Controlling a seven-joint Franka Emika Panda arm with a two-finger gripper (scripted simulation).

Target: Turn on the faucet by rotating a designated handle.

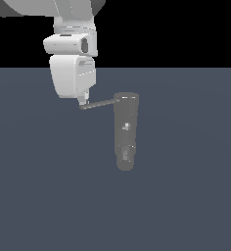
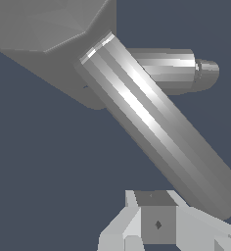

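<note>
Evidently, the gripper [image 1: 83, 102] is placed at the free end of the handle [image 1: 101, 103], the thin grey rod that juts from the top of the faucet [image 1: 126, 131] toward the exterior view's left. Whether the fingers are spread or pressed together cannot be told: in the exterior view they are too small, and in the wrist view only parts of two pale fingers are seen close against the rod's rounded tip [image 2: 220, 201]. Contact is suggested, but a pinch around the rod is not shown.

From the rod's tip outward, the handle is seen in the wrist view as a long ribbed cylinder [image 2: 151, 122] running back to the faucet's top [image 2: 49, 29], with a further part of the body [image 2: 176, 68] lying beyond it. The faucet itself stands upright on the dark floor [image 1: 186, 196], with its rounded end at the bottom.

The main risk is judged to be slippage. Because the rod is engaged only at its very end, the fingers may be carried off the tip if a straight push is given instead of an arc about the faucet's top. Were the push aimed along the rod and not across it, little or no rotation would be produced, and the rod could be jammed.
</note>
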